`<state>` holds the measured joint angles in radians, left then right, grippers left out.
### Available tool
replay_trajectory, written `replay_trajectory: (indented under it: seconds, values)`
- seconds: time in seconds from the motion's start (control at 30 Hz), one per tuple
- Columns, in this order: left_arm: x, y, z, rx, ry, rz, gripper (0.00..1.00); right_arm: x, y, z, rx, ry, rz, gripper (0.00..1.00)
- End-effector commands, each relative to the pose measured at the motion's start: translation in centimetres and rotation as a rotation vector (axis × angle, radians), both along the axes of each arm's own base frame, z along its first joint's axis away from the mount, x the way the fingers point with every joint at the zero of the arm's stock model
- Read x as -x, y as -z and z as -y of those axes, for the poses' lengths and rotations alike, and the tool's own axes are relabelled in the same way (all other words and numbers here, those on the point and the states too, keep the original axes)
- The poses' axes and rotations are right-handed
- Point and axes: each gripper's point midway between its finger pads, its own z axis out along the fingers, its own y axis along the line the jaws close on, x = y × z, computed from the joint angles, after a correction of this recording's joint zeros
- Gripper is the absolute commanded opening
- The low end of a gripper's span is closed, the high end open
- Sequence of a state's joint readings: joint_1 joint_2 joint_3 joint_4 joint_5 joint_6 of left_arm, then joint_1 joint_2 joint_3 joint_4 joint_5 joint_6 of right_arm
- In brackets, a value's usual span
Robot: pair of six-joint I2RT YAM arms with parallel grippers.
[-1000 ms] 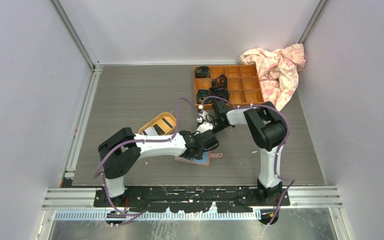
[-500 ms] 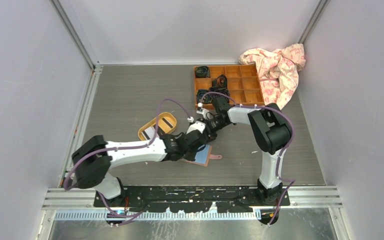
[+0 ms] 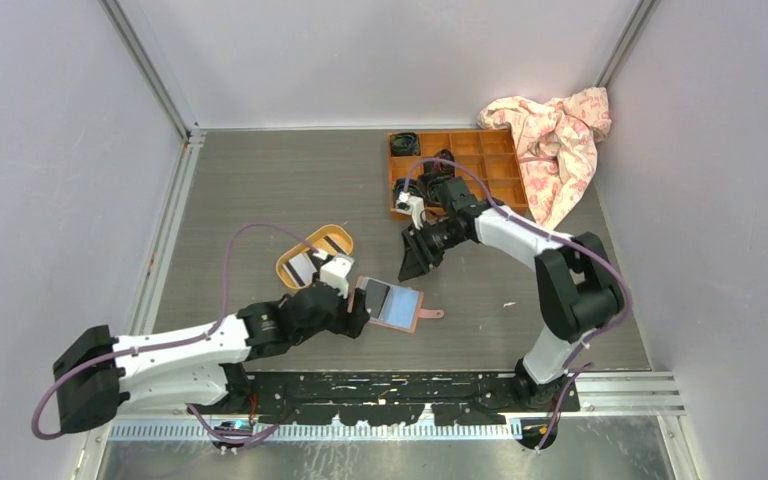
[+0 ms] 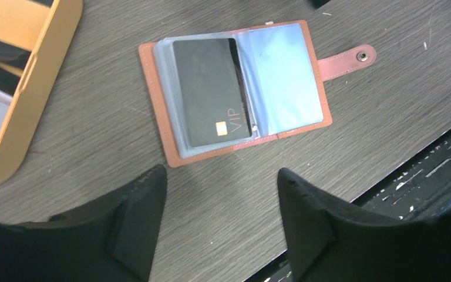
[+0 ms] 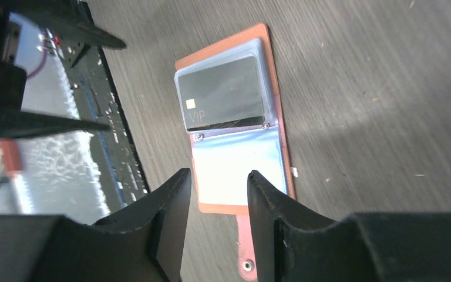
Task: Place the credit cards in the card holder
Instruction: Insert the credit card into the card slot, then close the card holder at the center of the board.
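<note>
The pink card holder lies open on the table, its snap tab pointing right. A black credit card marked VIP sits in its left clear pocket, and the right pocket is bare. My left gripper hovers open just left of the holder, with nothing between its fingers. Beyond the holder, my right gripper also stands open and holds nothing. The right wrist view shows the card and the holder beyond the open gripper. More credit cards lie in the yellow tray.
The yellow tray's rim is close on the left of the holder. An orange-brown compartment box with dark items stands at the back, next to a crumpled pink cloth. The black base rail runs along the near edge.
My left gripper opened, let go of the black card in the holder, and drew back up and to the left. My right gripper pulled off the holder toward the back.
</note>
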<state>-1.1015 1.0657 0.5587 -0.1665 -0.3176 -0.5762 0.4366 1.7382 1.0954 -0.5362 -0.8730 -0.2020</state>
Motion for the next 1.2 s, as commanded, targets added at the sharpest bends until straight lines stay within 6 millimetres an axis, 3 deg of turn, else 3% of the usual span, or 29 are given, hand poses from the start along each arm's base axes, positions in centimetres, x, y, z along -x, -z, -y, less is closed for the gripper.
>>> replay_trajectory:
  seconds: [0.0,0.13,0.33,0.67,0.9,1.17]
  values:
    - [-1.3,-3.0,0.2,0.241,-0.057,0.123,0.77,-0.3,-3.0,1.1,-0.038,-0.117,0.315,0.44]
    - [-1.5,-2.6,-1.7,0.359,-0.152,0.105,0.92,1.8,-3.2,1.8,-0.106,-0.29,0.488,0.35]
    - [-1.5,-1.9,-2.4,0.467,-0.177,0.007,0.92,5.5,-1.6,2.8,-0.166,-0.603,0.617,0.3]
    - [-2.4,1.3,-1.2,0.431,-0.212,-0.17,0.86,5.2,2.6,2.2,0.052,-0.716,0.655,0.2]
    - [-2.9,2.8,-1.0,0.431,-0.23,-0.237,0.78,5.6,4.6,1.1,0.121,-0.757,0.621,0.15]
    - [-3.0,3.9,-0.2,0.441,-0.221,-0.299,0.68,5.6,5.4,1.4,0.179,-0.806,0.646,0.15]
